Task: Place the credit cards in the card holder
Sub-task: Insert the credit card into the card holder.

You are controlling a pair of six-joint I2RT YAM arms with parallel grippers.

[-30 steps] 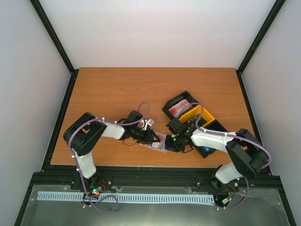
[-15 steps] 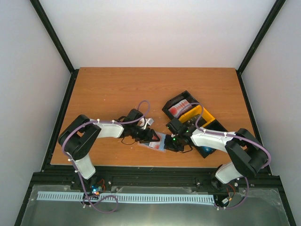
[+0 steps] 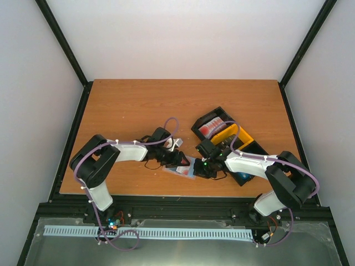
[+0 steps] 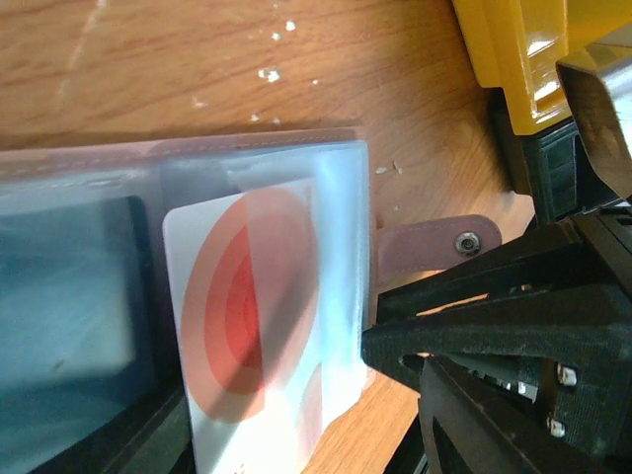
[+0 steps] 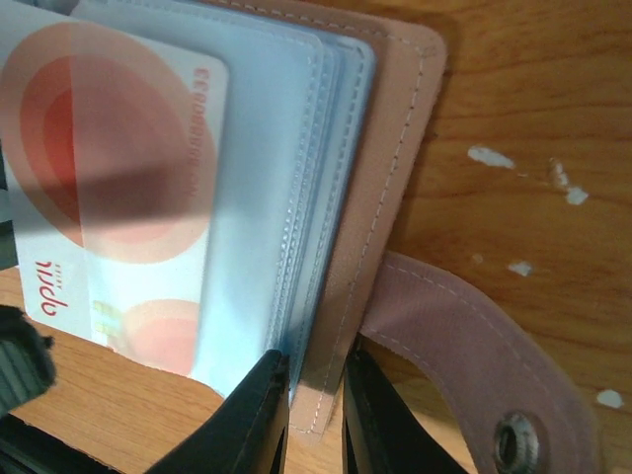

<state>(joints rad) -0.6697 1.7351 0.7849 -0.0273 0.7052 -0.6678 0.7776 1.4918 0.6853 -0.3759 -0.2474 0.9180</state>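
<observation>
Right gripper (image 5: 314, 380) clamps the tan edge of the open card holder (image 5: 385, 148), just left of the black-and-yellow tray (image 3: 244, 137), with a red-and-white credit card (image 5: 118, 168) partly inside a clear pocket. Left gripper (image 3: 175, 159) crowds the holder's side away from the tray; its jaws are apart. More red cards (image 3: 212, 127) fill the tray's far compartment.

One card holder (image 5: 385, 148), one tray (image 3: 247, 139) — one card (image 5: 118, 168) pocketed

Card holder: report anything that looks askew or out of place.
The red-and-white card lies only partly inside the card holder's clear pocket, its printed end poking out. The right gripper pinches the holder's tan cover edge. White flecks mark the table beside it.
</observation>
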